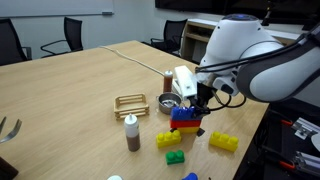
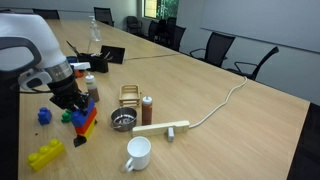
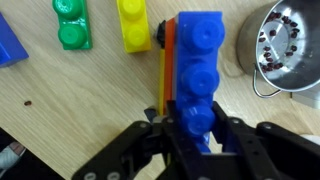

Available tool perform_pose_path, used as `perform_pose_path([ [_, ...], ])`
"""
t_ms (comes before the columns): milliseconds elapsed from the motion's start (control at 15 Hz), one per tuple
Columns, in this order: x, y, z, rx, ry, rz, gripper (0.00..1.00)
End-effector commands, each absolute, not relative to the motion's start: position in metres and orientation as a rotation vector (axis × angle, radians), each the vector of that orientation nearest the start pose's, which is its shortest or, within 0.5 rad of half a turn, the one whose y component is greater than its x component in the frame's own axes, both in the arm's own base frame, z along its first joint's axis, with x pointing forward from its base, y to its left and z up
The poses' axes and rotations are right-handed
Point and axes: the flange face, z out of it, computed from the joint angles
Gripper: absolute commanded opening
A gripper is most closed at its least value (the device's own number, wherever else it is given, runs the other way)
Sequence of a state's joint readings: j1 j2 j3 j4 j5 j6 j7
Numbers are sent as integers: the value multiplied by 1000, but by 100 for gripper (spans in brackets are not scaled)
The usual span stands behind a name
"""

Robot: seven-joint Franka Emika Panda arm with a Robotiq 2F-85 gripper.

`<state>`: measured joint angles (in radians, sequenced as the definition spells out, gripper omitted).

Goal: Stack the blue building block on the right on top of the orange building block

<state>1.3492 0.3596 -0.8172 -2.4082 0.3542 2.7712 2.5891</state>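
The blue building block (image 3: 197, 70) lies lengthwise between my gripper's fingers (image 3: 195, 125), which are shut on its near end. It sits directly over the orange building block (image 3: 165, 70), of which only a thin strip shows along its left side. In both exterior views the blue block (image 1: 185, 112) (image 2: 82, 114) rests on top of the orange one (image 1: 186, 127) (image 2: 86, 126), with the gripper (image 1: 197, 103) (image 2: 78, 104) above it. I cannot tell whether the studs are pressed in.
A yellow brick (image 3: 133, 25), a green brick (image 3: 72, 22) and a second blue brick (image 3: 10, 45) lie close by. A metal bowl (image 3: 285, 45) is to the right. A brown bottle (image 2: 147, 110), a wooden rack (image 2: 130, 95) and a white mug (image 2: 138, 153) stand nearby.
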Motion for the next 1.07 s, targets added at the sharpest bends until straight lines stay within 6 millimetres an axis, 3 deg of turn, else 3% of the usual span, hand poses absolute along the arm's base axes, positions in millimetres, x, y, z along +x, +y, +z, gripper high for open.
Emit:
perform_pose_path([
  [0,456,227,230,-1174,2740,-77,10],
  [400,469,218,215,-1237,2781,-33,10],
  [1000,481,224,202,-1337,2871,-35,10],
])
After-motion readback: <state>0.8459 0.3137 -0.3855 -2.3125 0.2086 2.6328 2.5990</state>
